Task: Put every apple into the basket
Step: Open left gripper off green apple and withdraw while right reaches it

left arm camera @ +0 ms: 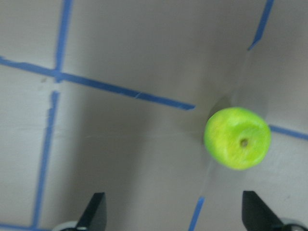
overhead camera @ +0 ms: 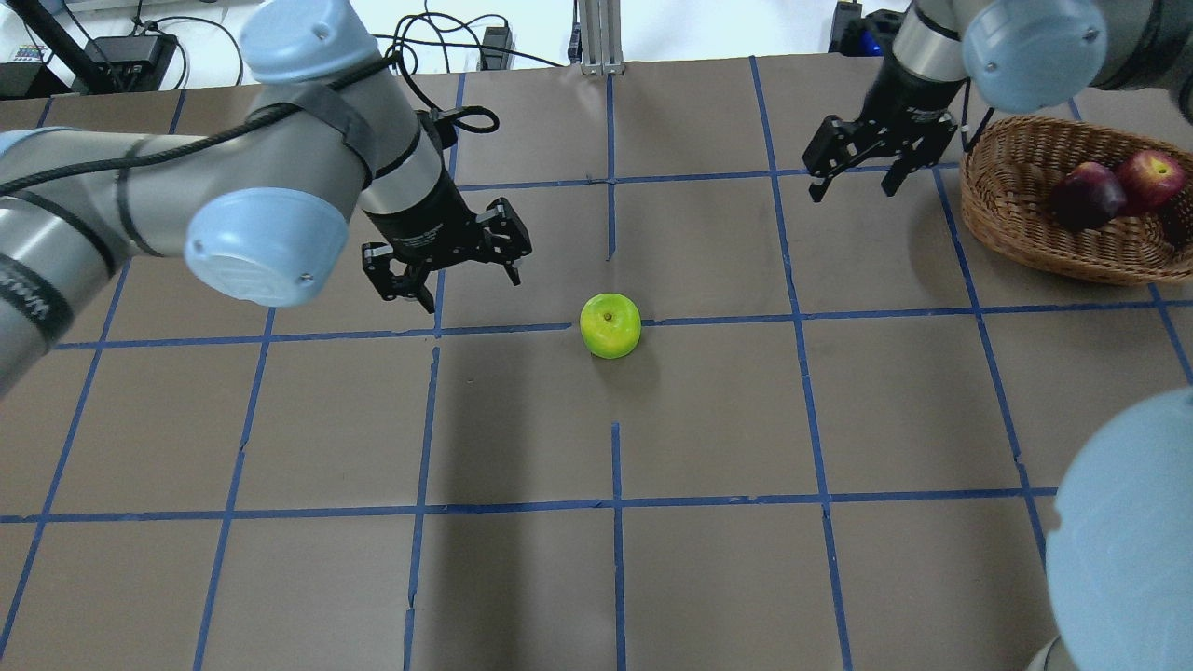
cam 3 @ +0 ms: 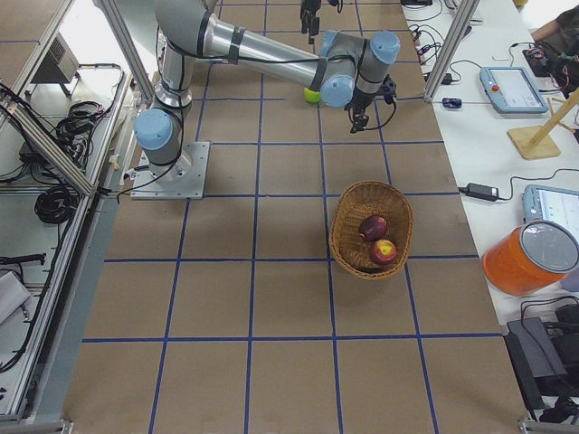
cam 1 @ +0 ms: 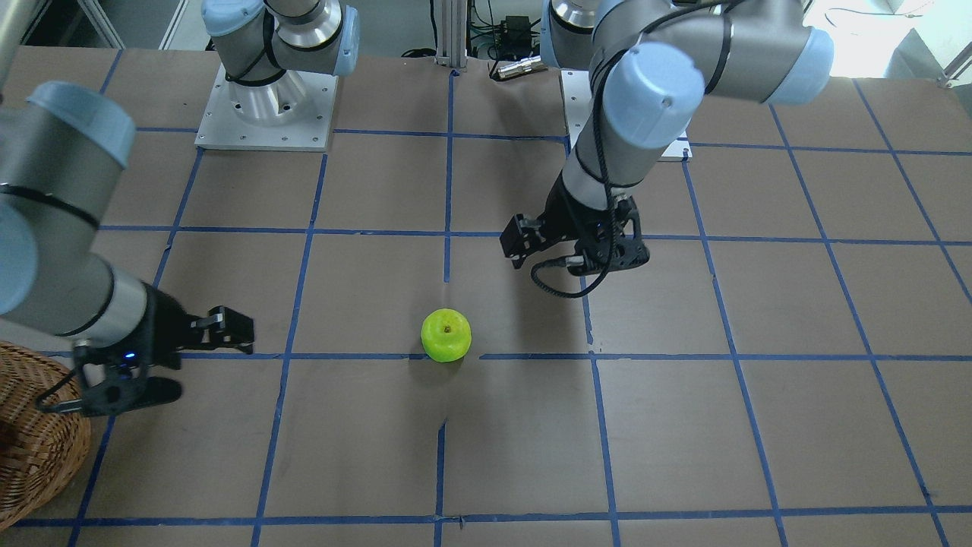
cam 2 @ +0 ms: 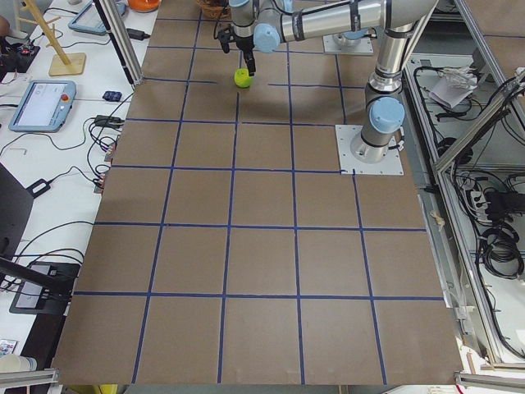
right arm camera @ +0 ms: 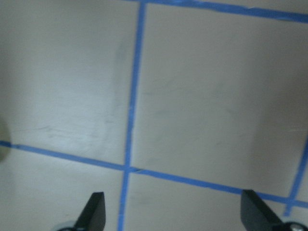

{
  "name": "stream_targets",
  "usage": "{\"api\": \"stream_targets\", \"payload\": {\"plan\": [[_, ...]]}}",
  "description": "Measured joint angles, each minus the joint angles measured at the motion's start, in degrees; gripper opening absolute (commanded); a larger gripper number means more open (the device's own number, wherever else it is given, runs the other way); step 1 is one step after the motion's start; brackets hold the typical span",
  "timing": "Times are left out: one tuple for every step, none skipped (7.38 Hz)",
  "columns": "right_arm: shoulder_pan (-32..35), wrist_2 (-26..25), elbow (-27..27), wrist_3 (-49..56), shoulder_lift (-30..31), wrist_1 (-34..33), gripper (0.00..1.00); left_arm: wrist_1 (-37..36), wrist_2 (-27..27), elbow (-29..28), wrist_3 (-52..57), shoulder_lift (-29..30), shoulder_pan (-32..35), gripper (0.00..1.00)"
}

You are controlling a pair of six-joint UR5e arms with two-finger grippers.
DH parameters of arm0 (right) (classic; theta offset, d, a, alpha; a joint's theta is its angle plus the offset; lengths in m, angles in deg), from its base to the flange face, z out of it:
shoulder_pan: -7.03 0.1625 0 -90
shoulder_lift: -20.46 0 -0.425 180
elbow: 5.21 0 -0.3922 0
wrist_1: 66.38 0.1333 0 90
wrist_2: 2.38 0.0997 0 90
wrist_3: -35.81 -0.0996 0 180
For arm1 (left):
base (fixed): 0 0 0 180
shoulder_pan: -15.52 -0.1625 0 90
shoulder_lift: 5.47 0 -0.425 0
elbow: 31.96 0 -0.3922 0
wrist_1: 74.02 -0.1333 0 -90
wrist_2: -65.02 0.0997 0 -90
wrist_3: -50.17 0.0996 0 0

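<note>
A lime green apple point(overhead camera: 610, 325) sits alone on the brown table near its middle; it also shows in the front view point(cam 1: 446, 335) and the left wrist view point(left arm camera: 237, 138). The wicker basket point(overhead camera: 974, 200) stands at the far right and holds the red apple point(overhead camera: 1148, 177) and the maroon apple point(overhead camera: 1086, 196). My left gripper point(overhead camera: 457, 284) hovers open and empty just left of the green apple. My right gripper point(overhead camera: 856, 186) hangs open and empty just left of the basket, over bare table.
The table is brown with a blue tape grid. The arm bases point(cam 1: 266, 114) stand at the robot's side. Off the table on the operators' side are tablets, cables and an orange container point(cam 3: 529, 258).
</note>
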State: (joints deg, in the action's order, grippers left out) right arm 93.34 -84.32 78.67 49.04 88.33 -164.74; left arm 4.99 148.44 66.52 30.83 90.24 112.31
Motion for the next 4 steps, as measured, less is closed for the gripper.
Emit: {"api": "stream_targets", "payload": {"plan": [[5.7,0.2,1.7,-8.4,0.6,-1.9,1.0,3.7,2.9,-0.5,2.2,-4.0,-0.7,1.0],[11.4,0.1,3.1,-17.1,0.2,-5.2,1.0,3.5,4.5,-0.8,3.3,-6.6,-1.0,1.0],[16.2,-0.9,4.6,-24.1,-1.1,-10.7,1.0,-0.1,5.3,-1.3,4.4,-7.8,-1.3,1.0],[19.9,-2.5,6.1,-29.7,-2.7,-15.2,1.0,-1.5,5.5,-2.3,5.1,-7.8,-1.8,1.0]]}}
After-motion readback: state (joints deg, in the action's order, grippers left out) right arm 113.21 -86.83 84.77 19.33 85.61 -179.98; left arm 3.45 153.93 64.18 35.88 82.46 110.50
